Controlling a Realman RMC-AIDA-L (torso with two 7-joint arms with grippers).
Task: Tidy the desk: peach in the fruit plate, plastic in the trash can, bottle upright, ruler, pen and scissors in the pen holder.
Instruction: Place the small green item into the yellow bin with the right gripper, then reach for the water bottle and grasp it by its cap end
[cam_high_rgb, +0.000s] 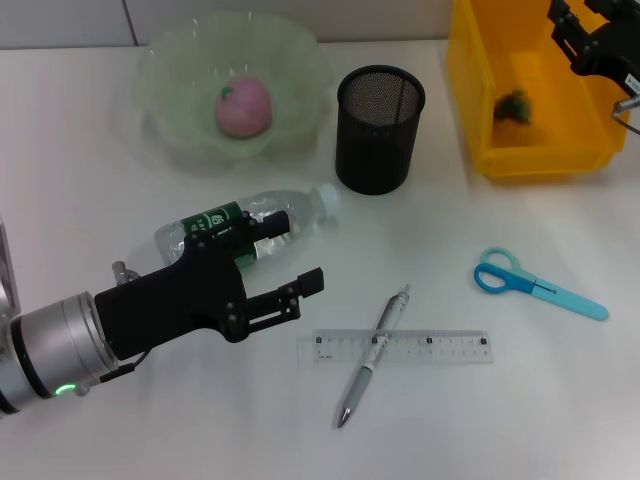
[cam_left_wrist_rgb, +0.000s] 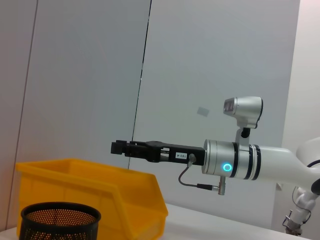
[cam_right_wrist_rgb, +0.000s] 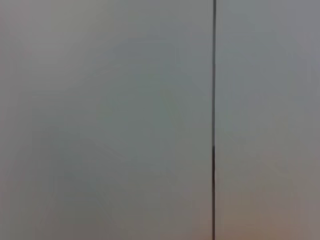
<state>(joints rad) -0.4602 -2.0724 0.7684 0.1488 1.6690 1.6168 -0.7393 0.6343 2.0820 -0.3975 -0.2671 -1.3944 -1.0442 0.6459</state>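
Peach (cam_high_rgb: 245, 106) plated. Step in hand: righting the bottle (cam_high_rgb: 245, 226), lying beside the left gripper (cam_high_rgb: 298, 256), whose fingers are spread. Next: close on it. Right gripper (cam_high_rgb: 578, 40): opening.

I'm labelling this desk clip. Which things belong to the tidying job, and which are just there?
Job things:
peach, fruit plate, bottle, pen holder, pen, ruler, scissors, yellow bin with dark scrap.

Just there:
Nothing else loose; only the white desk.
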